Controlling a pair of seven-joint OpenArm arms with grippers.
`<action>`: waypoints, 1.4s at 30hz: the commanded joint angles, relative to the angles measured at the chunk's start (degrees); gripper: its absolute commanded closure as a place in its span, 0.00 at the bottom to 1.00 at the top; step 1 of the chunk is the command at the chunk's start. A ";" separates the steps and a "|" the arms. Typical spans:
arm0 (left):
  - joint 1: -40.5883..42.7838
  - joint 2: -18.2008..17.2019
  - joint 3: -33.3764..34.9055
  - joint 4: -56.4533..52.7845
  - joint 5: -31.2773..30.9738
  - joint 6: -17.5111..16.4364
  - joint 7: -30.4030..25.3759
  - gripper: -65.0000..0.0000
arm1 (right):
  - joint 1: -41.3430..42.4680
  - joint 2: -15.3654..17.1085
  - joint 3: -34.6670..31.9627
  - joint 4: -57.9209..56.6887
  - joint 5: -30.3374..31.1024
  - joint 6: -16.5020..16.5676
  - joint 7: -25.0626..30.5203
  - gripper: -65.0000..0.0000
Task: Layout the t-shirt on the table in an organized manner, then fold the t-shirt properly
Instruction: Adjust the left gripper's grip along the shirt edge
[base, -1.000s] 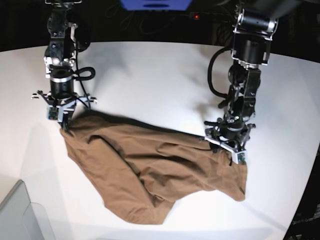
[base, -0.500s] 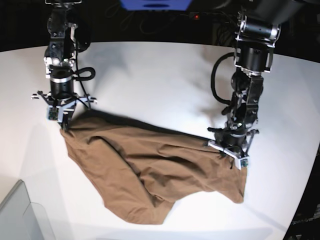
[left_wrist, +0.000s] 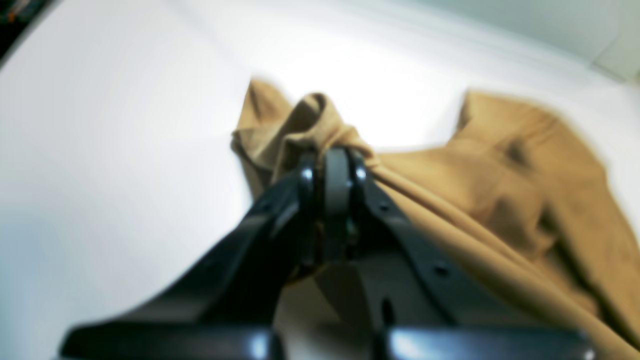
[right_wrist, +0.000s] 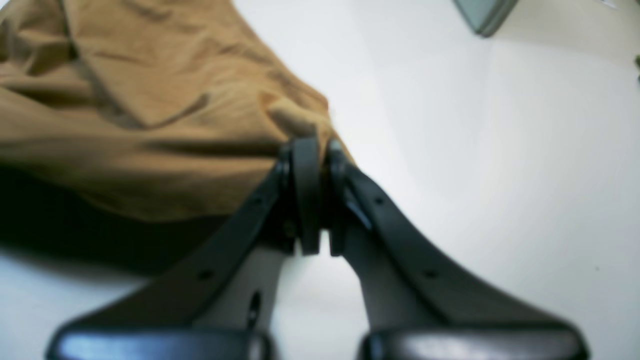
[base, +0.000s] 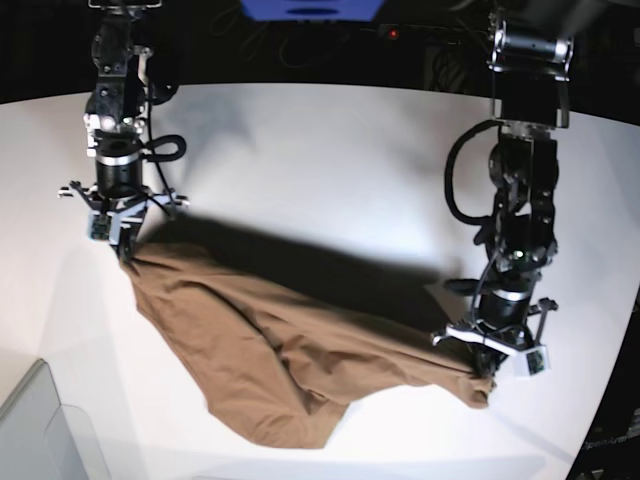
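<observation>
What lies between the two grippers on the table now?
In the base view, only the t-shirt spans from the right gripper to the left gripper; both pinch its cloth above the table.

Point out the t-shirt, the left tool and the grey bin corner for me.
t-shirt (base: 270, 345), base view, middle of the brown cloth.
left tool (left_wrist: 336, 167), left wrist view, tips shut on bunched cloth.
grey bin corner (base: 40, 425), base view, bottom-left translucent wall.
</observation>
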 joint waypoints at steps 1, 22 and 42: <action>-0.16 -0.30 -0.81 3.07 0.03 0.02 0.07 1.00 | 0.42 0.50 0.59 1.29 -0.01 -0.25 1.71 1.00; -18.27 3.48 -3.27 -30.07 0.11 -0.07 10.88 0.85 | 1.74 0.32 0.33 1.20 -0.01 -0.25 1.79 1.00; -2.89 3.48 -9.16 -10.73 0.38 -0.42 10.97 0.45 | 0.86 0.24 0.42 1.03 -0.01 -0.25 1.79 1.00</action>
